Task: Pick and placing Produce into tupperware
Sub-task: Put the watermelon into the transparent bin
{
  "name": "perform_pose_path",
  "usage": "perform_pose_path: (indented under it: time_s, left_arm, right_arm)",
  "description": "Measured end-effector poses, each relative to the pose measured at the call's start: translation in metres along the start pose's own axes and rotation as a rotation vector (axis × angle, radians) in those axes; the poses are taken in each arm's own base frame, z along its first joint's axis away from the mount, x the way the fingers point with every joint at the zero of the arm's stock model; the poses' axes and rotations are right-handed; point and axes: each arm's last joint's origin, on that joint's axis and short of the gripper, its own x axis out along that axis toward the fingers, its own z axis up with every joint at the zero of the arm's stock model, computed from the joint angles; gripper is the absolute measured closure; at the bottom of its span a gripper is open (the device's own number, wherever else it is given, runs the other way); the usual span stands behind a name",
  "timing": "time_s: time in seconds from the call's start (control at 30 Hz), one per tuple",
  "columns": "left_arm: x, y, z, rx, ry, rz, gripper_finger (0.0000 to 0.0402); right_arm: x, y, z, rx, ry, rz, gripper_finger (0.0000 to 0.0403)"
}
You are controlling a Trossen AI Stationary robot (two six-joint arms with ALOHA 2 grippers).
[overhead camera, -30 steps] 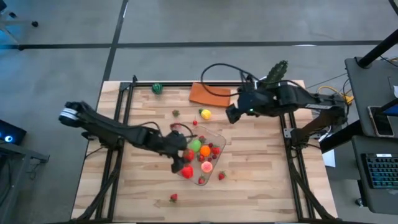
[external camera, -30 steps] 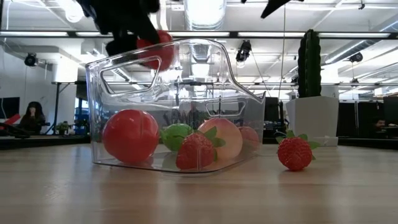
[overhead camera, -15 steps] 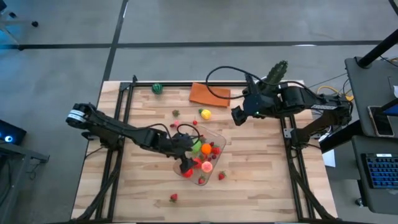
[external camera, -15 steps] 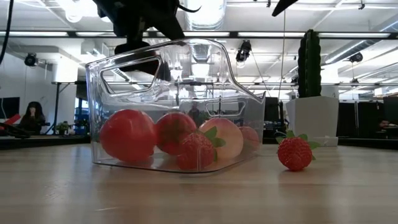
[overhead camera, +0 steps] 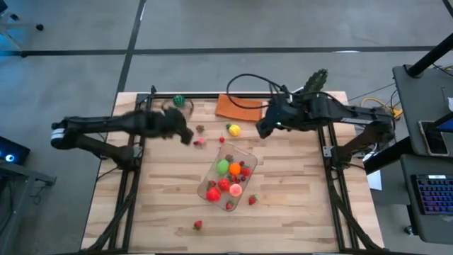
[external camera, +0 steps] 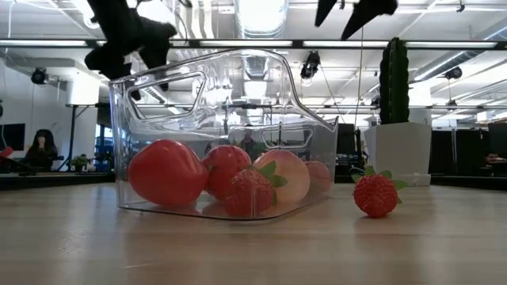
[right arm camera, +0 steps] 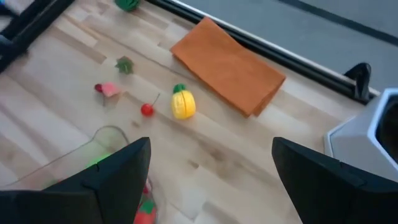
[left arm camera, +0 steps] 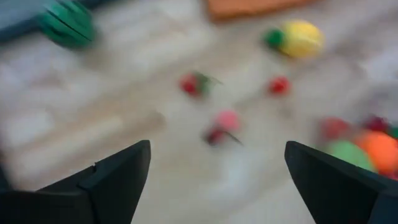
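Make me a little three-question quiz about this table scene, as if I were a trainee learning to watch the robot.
1. True or false: the orange cloth lies inside the tupperware.
2. Which loose piece lies nearest the right gripper: A) yellow fruit, B) green ball, C) strawberry?
3. Fill in: the left gripper, fingers open, holds ____.

Key: 1 false; 2 A; 3 nothing.

Clear tupperware (overhead camera: 244,157) mid-table, produce (overhead camera: 228,178) inside, strays around
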Motion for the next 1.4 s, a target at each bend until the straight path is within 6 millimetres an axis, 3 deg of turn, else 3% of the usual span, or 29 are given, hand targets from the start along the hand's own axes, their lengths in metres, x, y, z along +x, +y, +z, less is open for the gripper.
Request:
perform_pose_path:
  time_s: [0.13, 0.23, 0.33, 0.5, 0.87, 1.4]
  left_arm:
    - [0.012, 0.040, 0.031, -0.011, -0.037, 0.132, 0.0048]
    - [0.032, 0.072, 0.054, -0.083, -0.009, 0.225, 0.0048]
    - [0.054, 0.097, 0.075, -0.111, 0.020, 0.188, 0.0048]
    - [0.088, 0.123, 0.101, -0.182, 0.004, 0.135, 0.0048]
    - [0.154, 0.141, 0.116, -0.207, 0.135, 0.164, 0.0048]
    - [0.163, 0.151, 0.125, -0.225, 0.128, 0.179, 0.0048]
  right_arm:
    - [0.022, 0.007, 0.007, -0.005, 0.010, -0.022, 0.0076]
    - [0.038, 0.009, 0.010, -0.013, 0.052, -0.029, 0.0076]
    - [0.049, 0.009, 0.013, -0.009, 0.088, -0.038, 0.0076]
    - [0.051, 0.007, 0.015, 0.014, 0.107, -0.025, 0.0076]
    - [0.047, 0.004, 0.014, 0.047, 0.107, -0.037, 0.0076]
    - [0.055, 0.000, 0.005, 0.064, 0.171, -0.083, 0.0076]
